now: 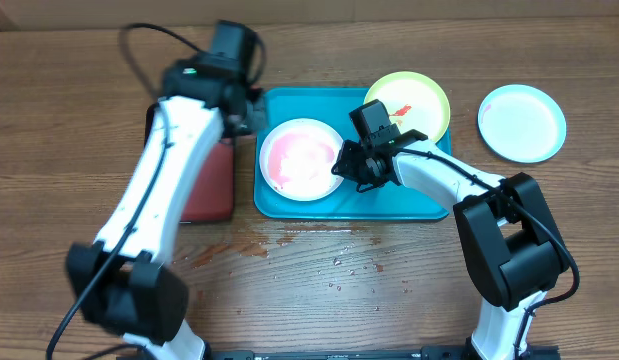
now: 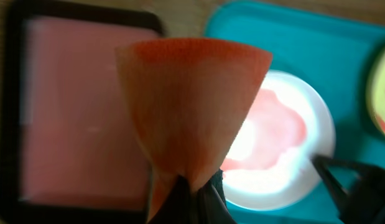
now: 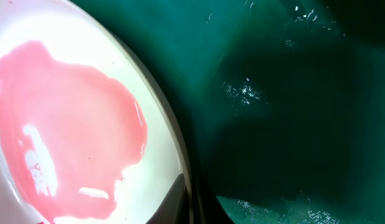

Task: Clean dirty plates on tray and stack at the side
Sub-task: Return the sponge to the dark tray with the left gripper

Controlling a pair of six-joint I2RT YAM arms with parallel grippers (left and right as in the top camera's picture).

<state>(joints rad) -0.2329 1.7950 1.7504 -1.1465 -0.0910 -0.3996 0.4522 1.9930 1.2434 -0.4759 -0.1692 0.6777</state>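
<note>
**Finding: both arms loaded**

Right gripper (image 1: 341,165) clamped on the rim of the round white plastic plate (image 1: 301,157) (pink-smeared), lying to its left in the teal rectangular plastic tray (image 1: 389,200). Left gripper (image 2: 193,198) closed on a red-stained cloth (image 2: 192,106), plate to its right

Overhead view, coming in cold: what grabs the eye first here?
The white plate in the left part of the teal tray, its centre smeared pink, with the fingers of the right gripper pinching its right rim. Next, the red-stained cloth fanned out from the shut left gripper above the tray's left edge. Red spatter marks the table in front of the tray.
</note>
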